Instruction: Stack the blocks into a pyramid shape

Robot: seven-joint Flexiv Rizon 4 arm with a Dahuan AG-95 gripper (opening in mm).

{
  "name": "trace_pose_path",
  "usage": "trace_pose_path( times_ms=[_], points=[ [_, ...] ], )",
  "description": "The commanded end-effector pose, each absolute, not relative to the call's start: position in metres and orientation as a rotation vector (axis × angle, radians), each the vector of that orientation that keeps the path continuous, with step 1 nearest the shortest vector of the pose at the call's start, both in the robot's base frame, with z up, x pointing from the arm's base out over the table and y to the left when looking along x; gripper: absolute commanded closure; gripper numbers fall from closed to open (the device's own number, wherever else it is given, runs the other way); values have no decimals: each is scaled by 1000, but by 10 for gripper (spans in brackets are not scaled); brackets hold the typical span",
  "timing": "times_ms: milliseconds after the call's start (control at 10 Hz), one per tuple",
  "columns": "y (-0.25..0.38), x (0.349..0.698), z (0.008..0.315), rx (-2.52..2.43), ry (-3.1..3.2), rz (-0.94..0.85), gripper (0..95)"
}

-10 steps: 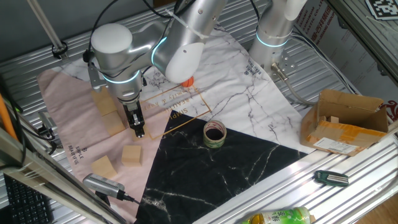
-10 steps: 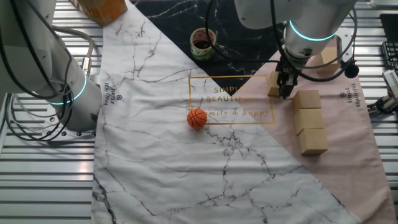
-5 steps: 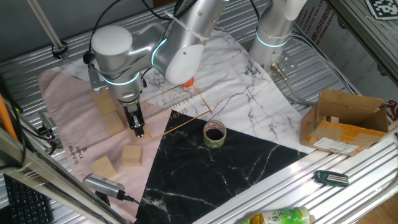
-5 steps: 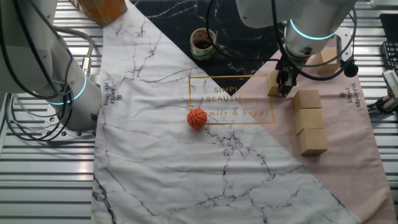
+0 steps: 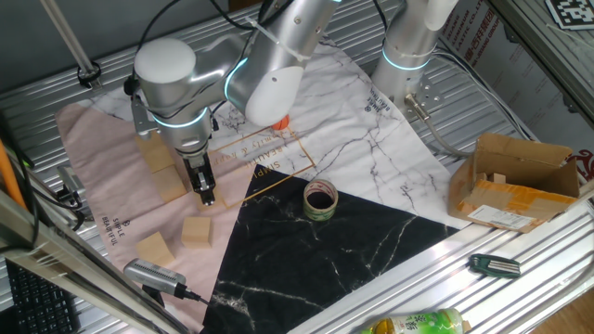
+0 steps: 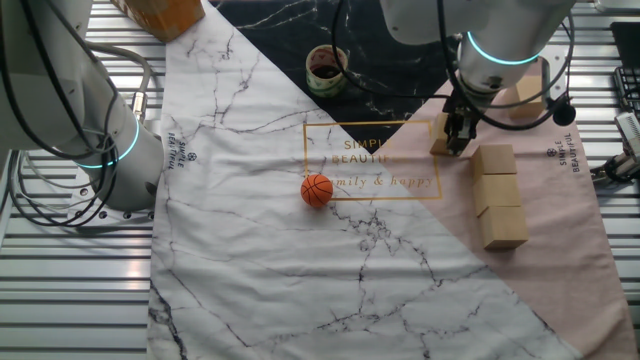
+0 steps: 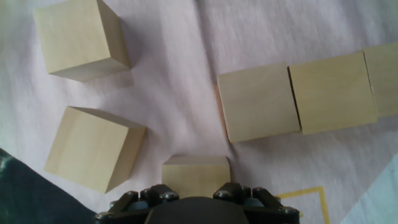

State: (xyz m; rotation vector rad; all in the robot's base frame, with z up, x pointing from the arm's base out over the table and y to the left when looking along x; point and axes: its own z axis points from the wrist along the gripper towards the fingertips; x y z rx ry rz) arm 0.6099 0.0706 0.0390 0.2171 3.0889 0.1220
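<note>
Three blocks (image 7: 258, 102) lie side by side in a row on the pink cloth, also seen in the other fixed view as a row (image 6: 498, 192). My gripper (image 6: 455, 142) stands just left of that row, shut on a fourth block (image 7: 196, 177) that sits between its fingers low over the cloth. Its fingertips show at the bottom of the hand view. Two loose blocks (image 7: 81, 38) (image 7: 93, 148) rest to the left of the gripper; one fixed view shows them near the cloth's front corner (image 5: 197, 231) (image 5: 156, 249).
An orange ball (image 6: 316, 190) sits on the marbled cloth. A tape roll (image 5: 320, 199) stands on the black cloth. A cardboard box (image 5: 515, 181) is at the right, a second robot base (image 6: 110, 150) at the back right, and a green bottle (image 5: 408, 325) on the front rail.
The gripper with its block has shifted only very slightly. The other blocks, the ball and the tape roll have not moved.
</note>
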Motion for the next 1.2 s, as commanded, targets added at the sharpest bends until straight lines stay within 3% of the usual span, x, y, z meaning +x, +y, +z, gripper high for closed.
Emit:
trace_pose_path(
  times_ms=[100, 800, 1200],
  points=[
    [71, 610, 43, 213, 3097, 116, 950],
    [72, 608, 72, 208, 3101, 127, 950],
    [51, 606, 124, 141, 3125, 173, 950]
  ],
)
